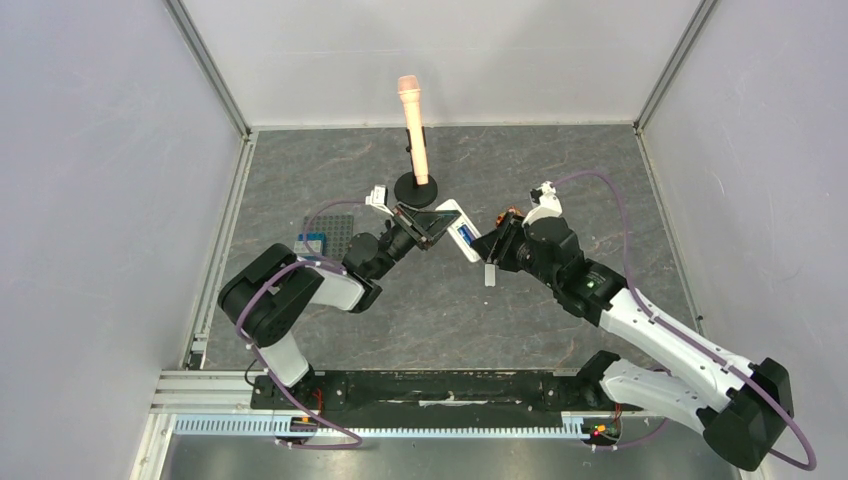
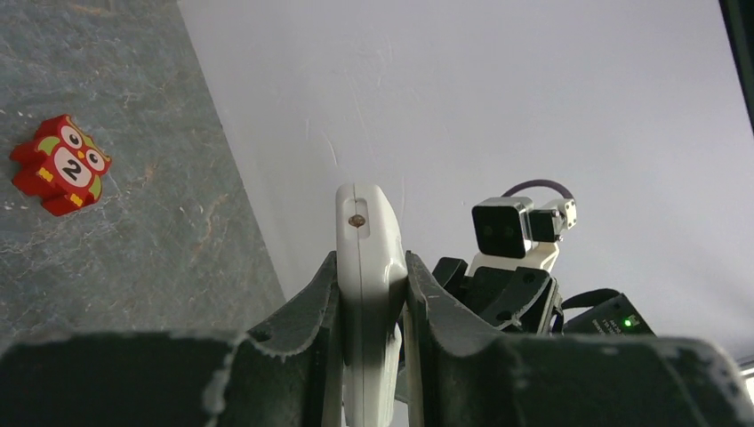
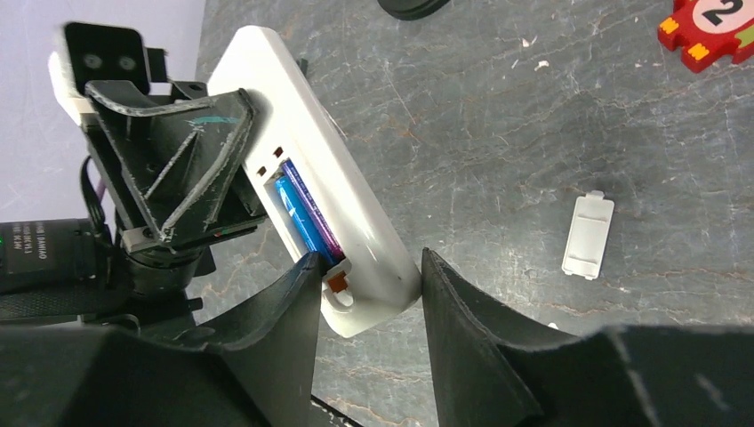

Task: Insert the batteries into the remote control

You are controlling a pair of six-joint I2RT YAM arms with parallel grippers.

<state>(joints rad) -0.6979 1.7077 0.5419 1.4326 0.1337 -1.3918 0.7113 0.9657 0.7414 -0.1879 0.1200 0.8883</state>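
- Nearest, right tool: black fingers parted astride the end of the slim white plastic remote control; contact unclear.
- left tool: clamped on the remote, which is tilted over the grey marbled desk.
- blue cylindrical batteries: in the open compartment, apparently seated; next likely calls for fitting the small white plastic cover.
- compartment shows from the right wrist and from above; the left wrist gives the remote's edge.

Smooth, slightly glossy white plastic remote control, shiny blue-wrapped batteries, matt veined stone-look table.
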